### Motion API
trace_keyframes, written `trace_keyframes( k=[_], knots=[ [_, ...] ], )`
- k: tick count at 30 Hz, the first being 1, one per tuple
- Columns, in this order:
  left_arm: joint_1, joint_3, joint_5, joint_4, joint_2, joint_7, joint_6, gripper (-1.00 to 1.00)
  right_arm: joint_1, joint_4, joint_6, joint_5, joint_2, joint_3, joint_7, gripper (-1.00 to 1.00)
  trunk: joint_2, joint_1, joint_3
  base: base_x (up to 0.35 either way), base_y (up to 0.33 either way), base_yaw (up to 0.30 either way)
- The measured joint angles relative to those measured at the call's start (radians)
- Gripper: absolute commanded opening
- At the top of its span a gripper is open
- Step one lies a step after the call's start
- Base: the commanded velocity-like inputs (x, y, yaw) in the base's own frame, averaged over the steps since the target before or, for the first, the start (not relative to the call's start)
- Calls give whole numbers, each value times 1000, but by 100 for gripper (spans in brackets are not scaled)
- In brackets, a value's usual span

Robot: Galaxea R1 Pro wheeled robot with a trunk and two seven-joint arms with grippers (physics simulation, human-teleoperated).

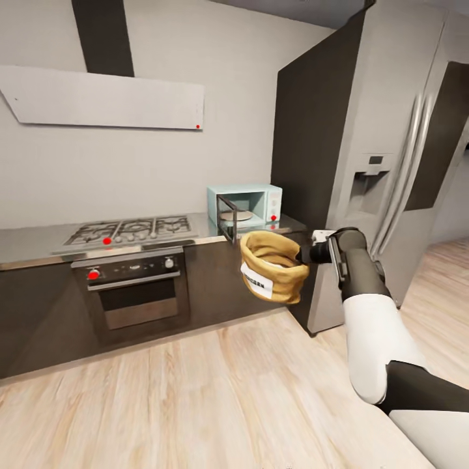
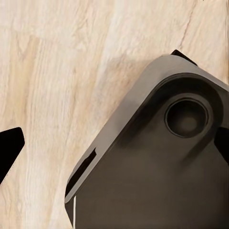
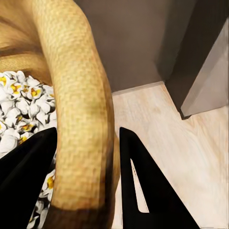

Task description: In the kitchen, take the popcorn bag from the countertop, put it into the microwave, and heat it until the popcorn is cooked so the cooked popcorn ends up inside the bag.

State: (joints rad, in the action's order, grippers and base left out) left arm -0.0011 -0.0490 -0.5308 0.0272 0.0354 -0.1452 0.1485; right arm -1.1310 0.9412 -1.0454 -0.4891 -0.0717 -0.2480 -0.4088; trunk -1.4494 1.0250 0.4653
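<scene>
1. Tan paper popcorn bag (image 1: 271, 266) hangs in the air in front of the dark cabinets, below and just in front of the microwave (image 1: 245, 206), tilted with its mouth up and its white label facing down and left.
2. Right gripper (image 1: 306, 255) clamps the bag's rolled rim; in the right wrist view one black finger (image 3: 28, 167) sits inside the bag and the other outside, with the rim (image 3: 78, 109) pinched between them.
3. White and yellow popped kernels (image 3: 19, 105) fill the bag's inside, seen past the inner finger.
4. Microwave stands on the grey countertop (image 1: 39, 242) at its right end, beside the dark side panel of the steel fridge (image 1: 384, 163). Its door stands open, swung towards the camera; a round plate shows inside.
5. Gas hob (image 1: 133, 229) sits on the countertop left of the microwave, with a built-in oven (image 1: 133, 283) below it.
6. Left wrist view looks down on pale wood floor (image 2: 62, 71) and a dark grey part of the robot's body (image 2: 162, 157). Two black fingertips show, one at each side edge; the left gripper is spread.
</scene>
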Motion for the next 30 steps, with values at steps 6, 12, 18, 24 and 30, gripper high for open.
trace_keyframes(
  k=[6, 12, 18, 24, 30],
  knots=[
    [0, 2, 1, 1, -1, 0, 0, 100, 0, 0, 0, 0, 3, 0, 2, -100, 0, 0, 0, 0, 0, -298],
    [0, 5, 11, 1, -3, 0, 0, 100, 0, 0, 0, 1, 3, 0, 2, -100, 0, 0, 0, 0, 0, -294],
    [0, 7, 12, 1, -2, 1, -1, 100, 0, -2, 0, -4, 2, 0, 4, -100, 0, 0, 0, 157, -114, -61],
    [0, 7, 11, 1, -3, 1, -1, 100, 0, -3, 0, -4, 2, 0, 0, -100, 0, 0, 0, 243, -176, -1],
    [0, 7, 7, 1, -1, 1, -7, 100, 0, -3, 0, -6, 2, 2, -6, -100, 0, -1, 0, 269, -147, 0]
  ],
)
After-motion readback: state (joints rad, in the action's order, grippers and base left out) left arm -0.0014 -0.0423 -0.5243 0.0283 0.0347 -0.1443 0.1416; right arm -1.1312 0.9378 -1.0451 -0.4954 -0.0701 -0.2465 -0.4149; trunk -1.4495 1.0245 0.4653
